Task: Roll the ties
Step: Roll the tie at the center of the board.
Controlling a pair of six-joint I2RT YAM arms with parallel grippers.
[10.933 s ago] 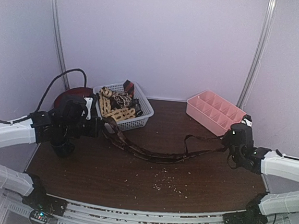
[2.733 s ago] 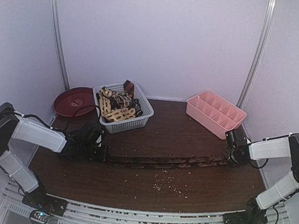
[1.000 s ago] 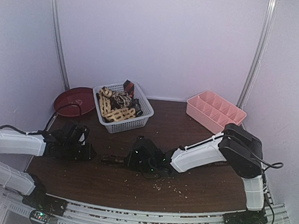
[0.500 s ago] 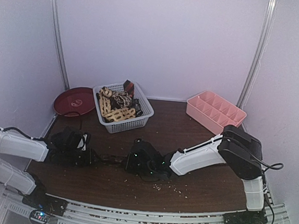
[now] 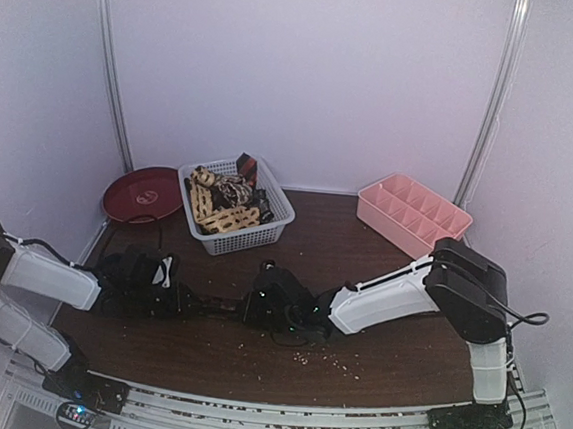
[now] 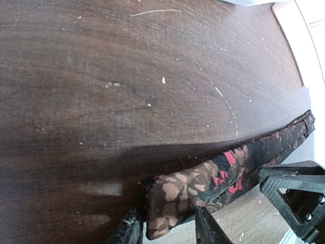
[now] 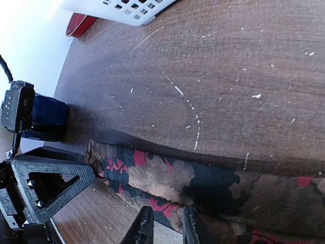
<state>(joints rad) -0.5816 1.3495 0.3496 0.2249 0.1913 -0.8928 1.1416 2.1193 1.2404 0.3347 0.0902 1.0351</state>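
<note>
Wood tabletop (image 5: pixel 395 355) open around the tie (image 6: pixel 203 179)

Top camera looked down from behind; both low, close wrist cameras shared the dark floral fabric tie (image 6: pixel 203 178).

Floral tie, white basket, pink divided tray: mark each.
floral tie (image 6: pixel 218 175), left wrist view, patterned middle.
white basket (image 5: pixel 251 237), top external view, front wall.
pink divided tray (image 5: pixel 391 227), top external view, near wall.
</note>
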